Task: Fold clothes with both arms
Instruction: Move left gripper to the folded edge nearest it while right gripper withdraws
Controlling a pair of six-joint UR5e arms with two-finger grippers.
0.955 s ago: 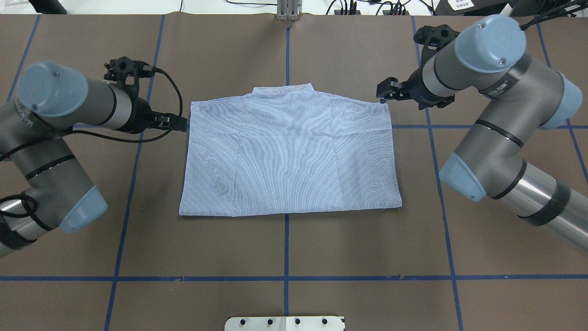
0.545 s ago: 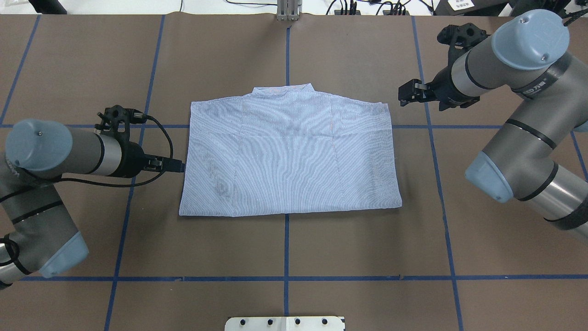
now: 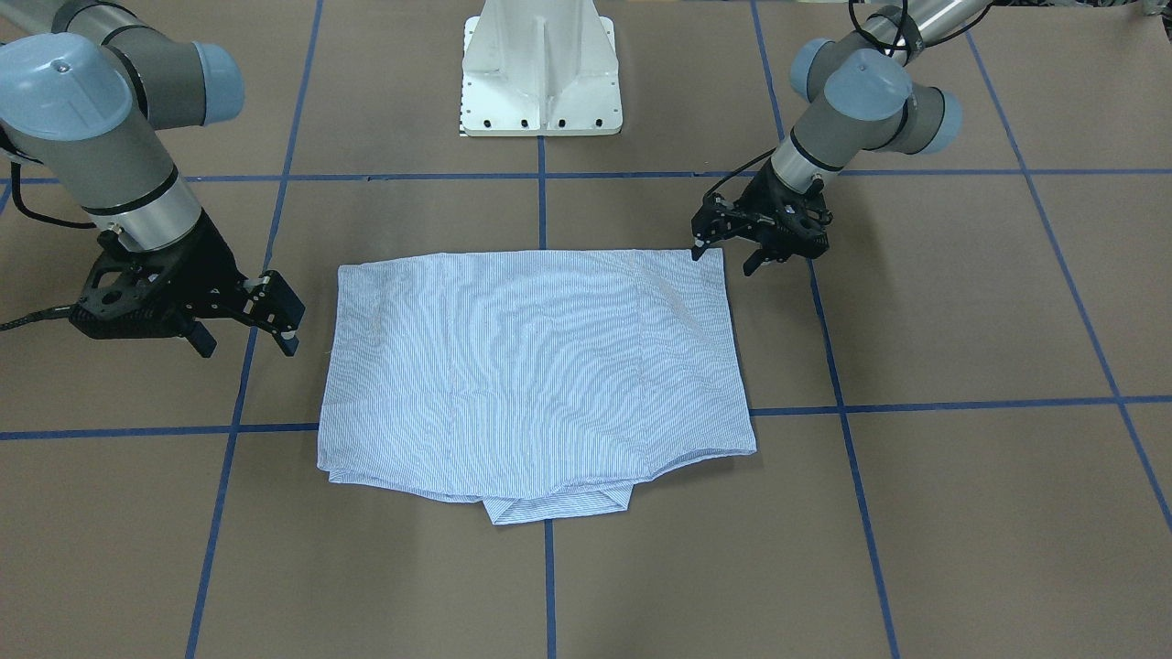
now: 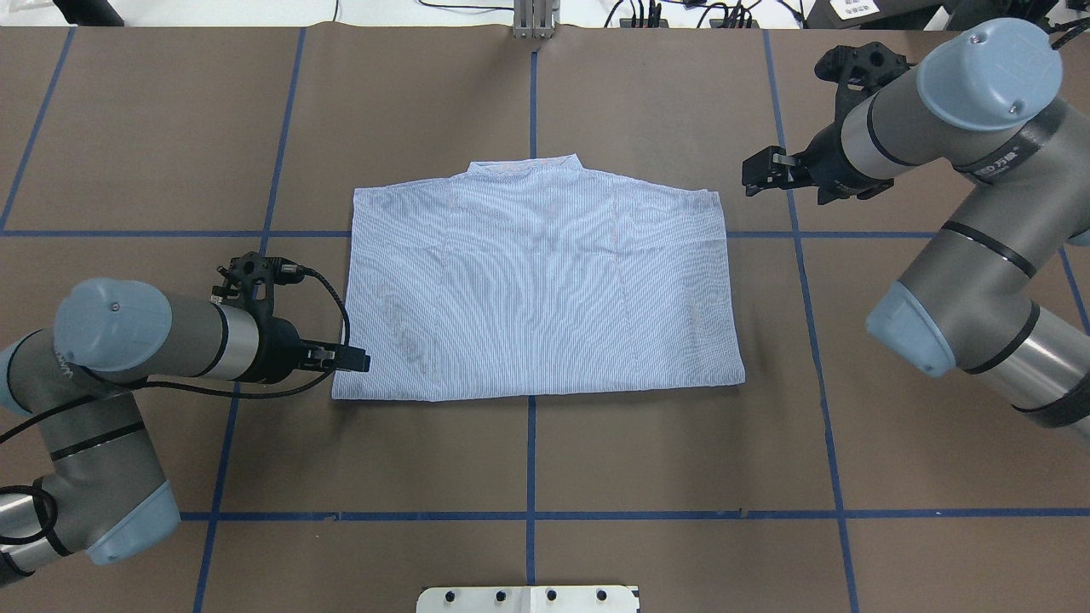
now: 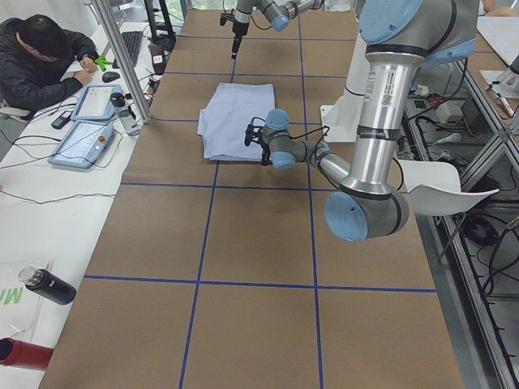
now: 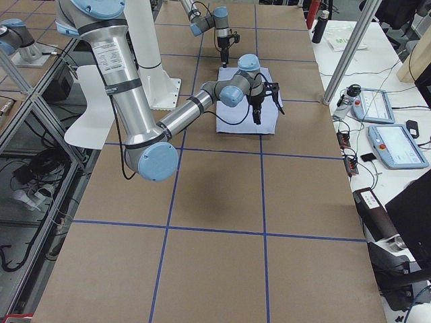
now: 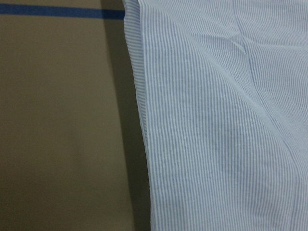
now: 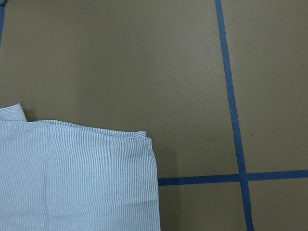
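On table (image 4: 681, 468) | shirt (image 4: 536, 289) front hidden; left end effector (image 4: 361, 361) at its corner

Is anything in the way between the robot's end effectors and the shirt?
Nothing visible. The left end effector sits at the shirt's near corner; only bare table lies between the right end effector and the far corner.

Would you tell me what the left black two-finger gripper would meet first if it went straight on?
Probably the light blue striped shirt: the left gripper points at its side edge by the corner nearest the robot, almost touching; height over the cloth is unclear.
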